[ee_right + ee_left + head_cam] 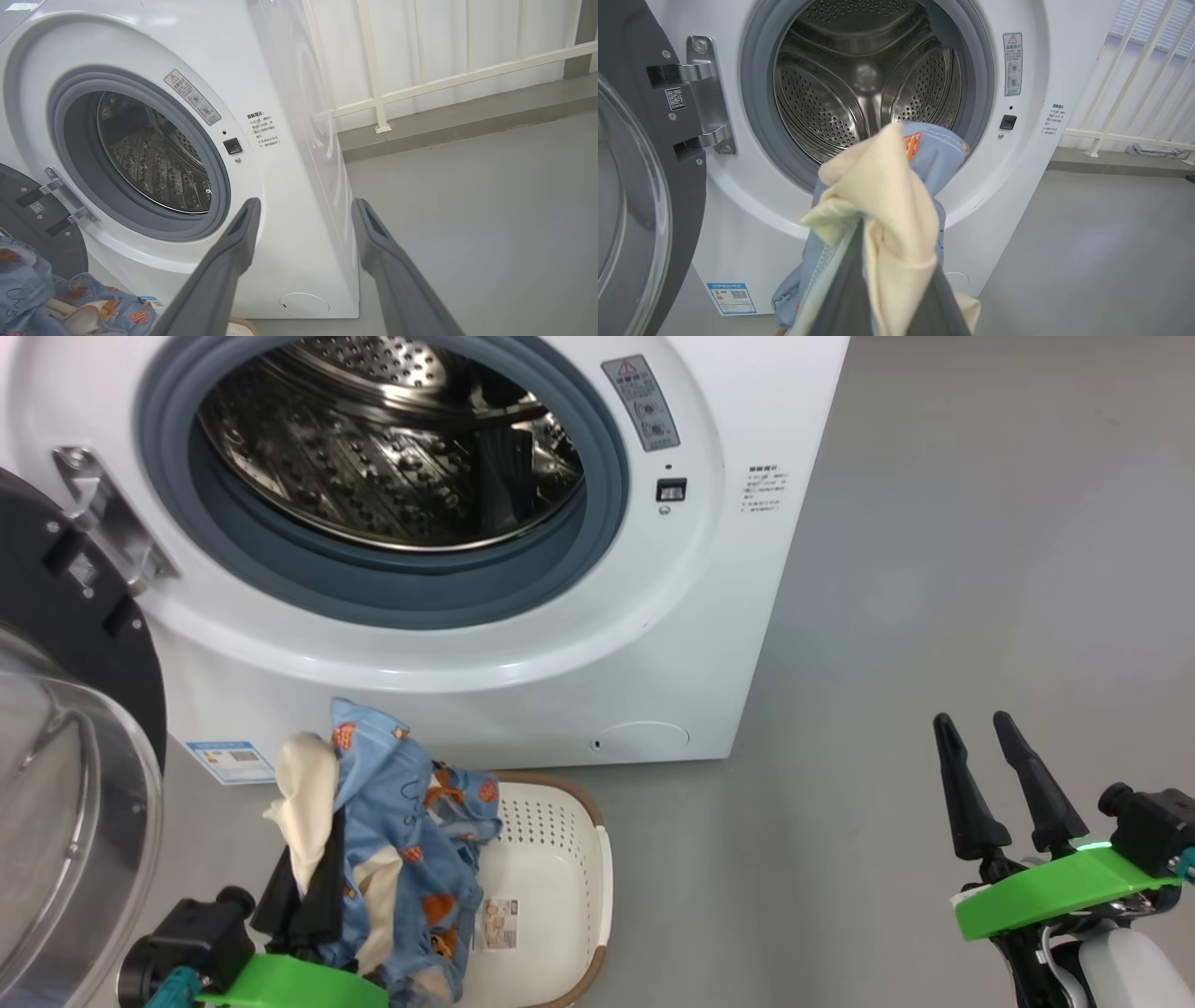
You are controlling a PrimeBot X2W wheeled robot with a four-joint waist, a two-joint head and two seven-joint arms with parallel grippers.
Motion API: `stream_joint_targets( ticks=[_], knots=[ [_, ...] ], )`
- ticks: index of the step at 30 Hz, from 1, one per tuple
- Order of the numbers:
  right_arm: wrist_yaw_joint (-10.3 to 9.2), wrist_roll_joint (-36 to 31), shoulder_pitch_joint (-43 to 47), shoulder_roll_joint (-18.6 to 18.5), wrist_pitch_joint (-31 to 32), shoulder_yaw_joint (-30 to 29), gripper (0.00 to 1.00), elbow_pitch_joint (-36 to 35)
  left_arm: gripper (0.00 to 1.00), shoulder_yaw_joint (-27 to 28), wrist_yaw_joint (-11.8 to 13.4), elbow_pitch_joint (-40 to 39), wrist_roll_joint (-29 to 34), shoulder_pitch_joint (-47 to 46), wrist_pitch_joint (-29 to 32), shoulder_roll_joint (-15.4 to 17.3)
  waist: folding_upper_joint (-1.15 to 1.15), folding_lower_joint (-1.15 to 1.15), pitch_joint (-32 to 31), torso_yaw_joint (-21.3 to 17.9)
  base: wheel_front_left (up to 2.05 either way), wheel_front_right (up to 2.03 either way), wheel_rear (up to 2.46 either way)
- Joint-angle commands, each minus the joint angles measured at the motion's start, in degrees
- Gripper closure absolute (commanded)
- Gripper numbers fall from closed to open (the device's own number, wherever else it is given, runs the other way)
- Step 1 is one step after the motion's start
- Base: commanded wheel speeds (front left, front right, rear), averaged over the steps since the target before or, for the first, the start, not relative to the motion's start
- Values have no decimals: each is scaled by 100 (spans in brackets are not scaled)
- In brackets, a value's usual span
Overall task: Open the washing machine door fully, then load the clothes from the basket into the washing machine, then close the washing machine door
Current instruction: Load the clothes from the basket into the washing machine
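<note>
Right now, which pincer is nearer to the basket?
Left. The left pincer, shut on the clothes, is right at the left edge of the basket. The right pincer stands open, well off to the basket's right over the floor.

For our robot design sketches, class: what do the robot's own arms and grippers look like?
The right gripper has two long, dark, tapering fingers on a bright green bracket, with a black block, thin cables and a pale forearm. The left gripper has a matching green mount and black housing.
</note>
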Motion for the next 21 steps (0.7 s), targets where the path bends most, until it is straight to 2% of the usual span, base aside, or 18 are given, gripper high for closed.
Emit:
stream_joint_targets(
  ticks=[1,21],
  knots=[
    [56,-65,71,-37,-26,74,0,-124,100,178,64,-201,66,-24,-70,46,0,0,-63,31,0,0,0],
    [56,-143,227,-126,-26,43,0,-134,100,101,111,-422,-24,119,-70,23,0,0,-250,91,0,0,0]
  ],
)
